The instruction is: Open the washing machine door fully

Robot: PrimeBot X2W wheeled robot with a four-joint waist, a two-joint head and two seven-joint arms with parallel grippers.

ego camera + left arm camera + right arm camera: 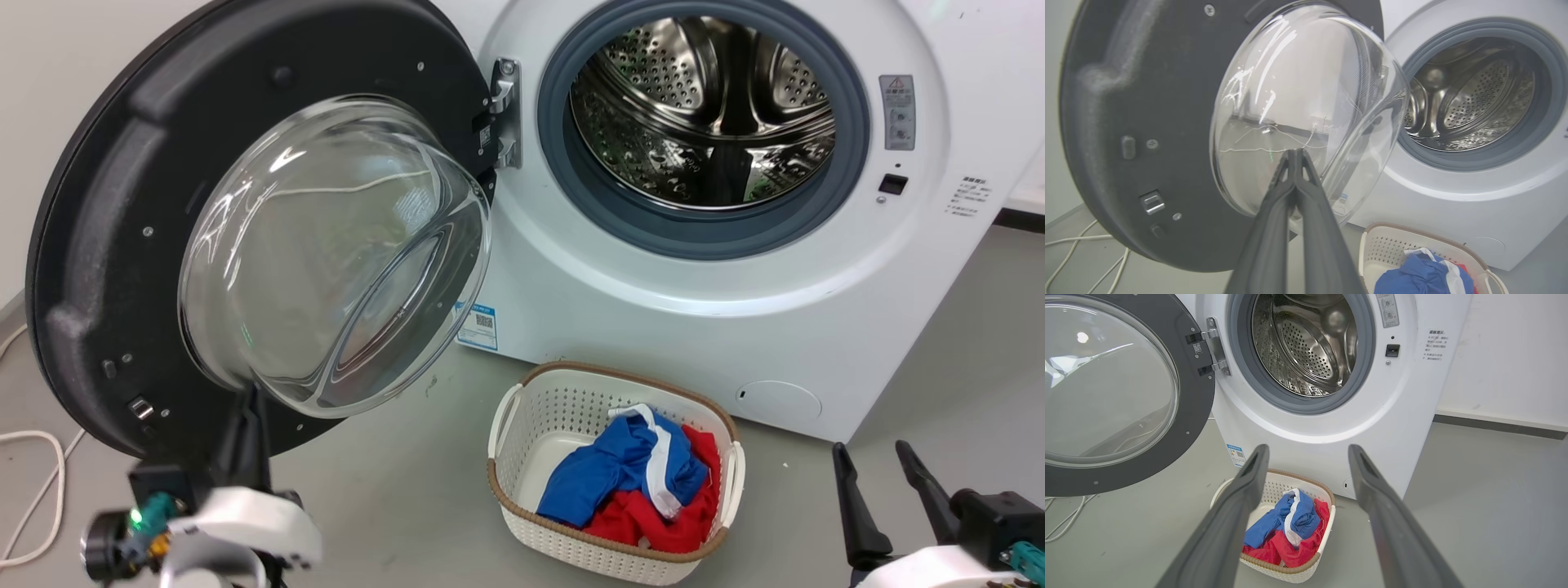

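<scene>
The left tool has its two long dark fingers pressed flat together along their length, the tips meeting in a single point. In the head view it rises from the lower left, pointing up and leaning slightly right, above a white wrist shell with a green light glowing at its side. The right tool is spread wide, its two fingers well apart. In the head view it sits at the lower right, fingers pointing up and tilted left, carried on a black mount.
</scene>
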